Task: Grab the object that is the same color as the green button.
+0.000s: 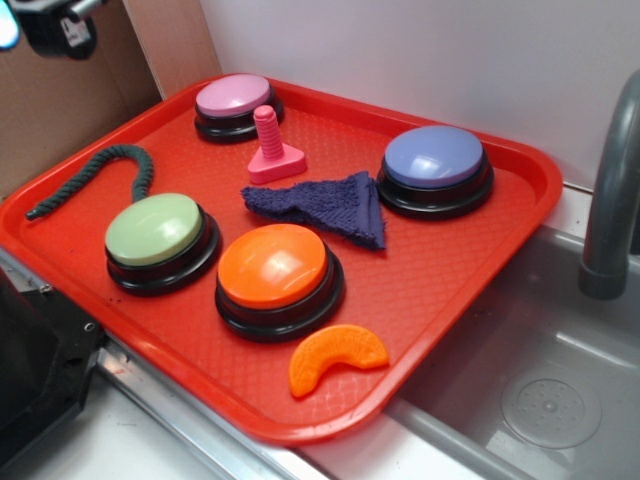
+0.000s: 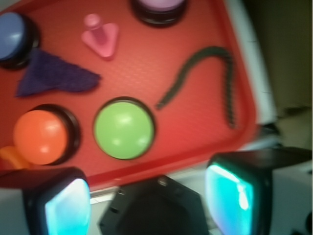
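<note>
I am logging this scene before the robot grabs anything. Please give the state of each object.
Dark green twisted rope: lying curved on the red plastic tray, untouched.
Pale green dome button: upright, nothing on it.
Purple folded cloth: lying crumpled.
Pink screw-shaped peg: standing upright.
Gripper: open, empty, above the tray edge.

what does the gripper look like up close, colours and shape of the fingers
In the wrist view the gripper shows two blocky fingers with dark, nearly black casings and glossy cyan-turquoise inner pads. Between them a dark angular base plate shows on the counter beside the tray. No cables or markings can be made out; the view is blurred. In the exterior view only a black piece of the arm with a bluish spot shows at top left.
</note>
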Tool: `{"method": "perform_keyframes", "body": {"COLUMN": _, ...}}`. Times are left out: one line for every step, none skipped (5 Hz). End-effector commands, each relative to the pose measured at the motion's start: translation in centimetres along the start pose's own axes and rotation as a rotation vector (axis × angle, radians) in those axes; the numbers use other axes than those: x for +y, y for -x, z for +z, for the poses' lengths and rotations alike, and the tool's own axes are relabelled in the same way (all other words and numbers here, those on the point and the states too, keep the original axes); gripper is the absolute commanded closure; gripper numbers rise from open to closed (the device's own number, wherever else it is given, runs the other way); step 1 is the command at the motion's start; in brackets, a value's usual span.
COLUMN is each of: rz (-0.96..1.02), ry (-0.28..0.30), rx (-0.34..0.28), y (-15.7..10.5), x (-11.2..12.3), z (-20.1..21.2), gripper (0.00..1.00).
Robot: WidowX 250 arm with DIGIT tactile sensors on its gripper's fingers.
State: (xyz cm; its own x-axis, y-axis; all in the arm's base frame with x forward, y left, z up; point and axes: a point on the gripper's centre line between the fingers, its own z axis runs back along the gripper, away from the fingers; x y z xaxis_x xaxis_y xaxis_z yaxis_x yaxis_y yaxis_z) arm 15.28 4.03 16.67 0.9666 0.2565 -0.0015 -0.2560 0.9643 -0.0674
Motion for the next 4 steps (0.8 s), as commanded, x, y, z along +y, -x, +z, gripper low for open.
{"method": "perform_keyframes", "body": {"rz": -0.023, "ry": 0.008, "rx": 0.001, "y": -4.6, "x": 0.5, "z": -4.1, "gripper": 0.0}}
{"method": "perform_keyframes", "body": {"rz": -0.011, "ry": -0.002, "rx": 0.056, "y": -6.4, "x": 0.7, "z": -6.0, "gripper": 0.0}}
{"method": "perform_keyframes", "body": {"rz": 0.02, "ry": -0.093, "rx": 0.155, "y": -6.2, "x": 1.4, "z": -8.9, "gripper": 0.0}}
{"method": "perform_keyframes", "body": {"rz": 0.015, "ry": -0.134, "rx": 0.187, "y": -6.4, "x": 2.4, "z": -10.8, "gripper": 0.0}}
